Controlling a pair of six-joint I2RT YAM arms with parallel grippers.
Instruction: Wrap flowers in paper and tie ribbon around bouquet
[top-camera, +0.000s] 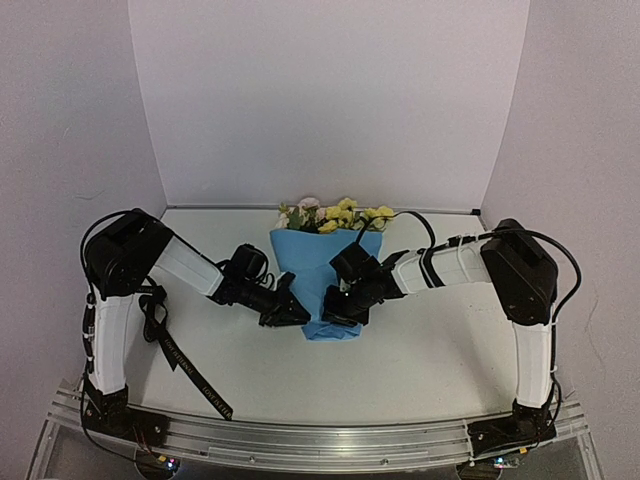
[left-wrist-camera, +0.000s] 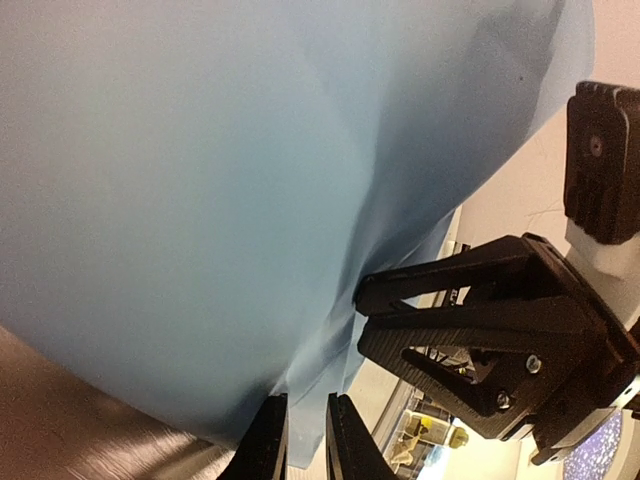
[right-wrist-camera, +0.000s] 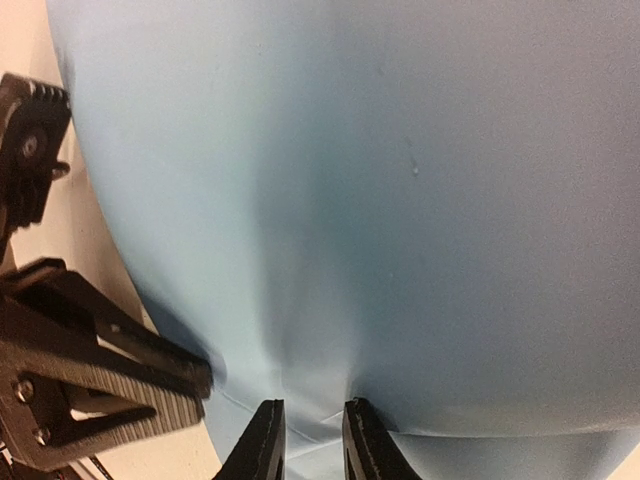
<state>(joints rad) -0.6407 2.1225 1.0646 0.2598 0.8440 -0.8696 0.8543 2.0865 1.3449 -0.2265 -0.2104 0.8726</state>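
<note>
The bouquet lies in the middle of the table, its light blue paper (top-camera: 322, 262) folded into a cone around the stems. Yellow and pale pink flowers (top-camera: 335, 214) stick out at the far end. My left gripper (top-camera: 298, 314) reaches in from the left and my right gripper (top-camera: 337, 308) from the right, both at the cone's narrow near end. In the left wrist view the left gripper (left-wrist-camera: 306, 440) pinches a fold of paper (left-wrist-camera: 250, 200). The right gripper (right-wrist-camera: 313, 445) likewise has a paper (right-wrist-camera: 380, 180) crease between its fingers. The black ribbon (top-camera: 186, 366) trails off the left arm toward the front edge.
The right gripper's body (left-wrist-camera: 490, 340) shows close beside the left fingers, and the left gripper's body (right-wrist-camera: 90, 385) sits just left of the right fingers. White walls enclose the table on three sides. A metal rail (top-camera: 320, 440) runs along the near edge.
</note>
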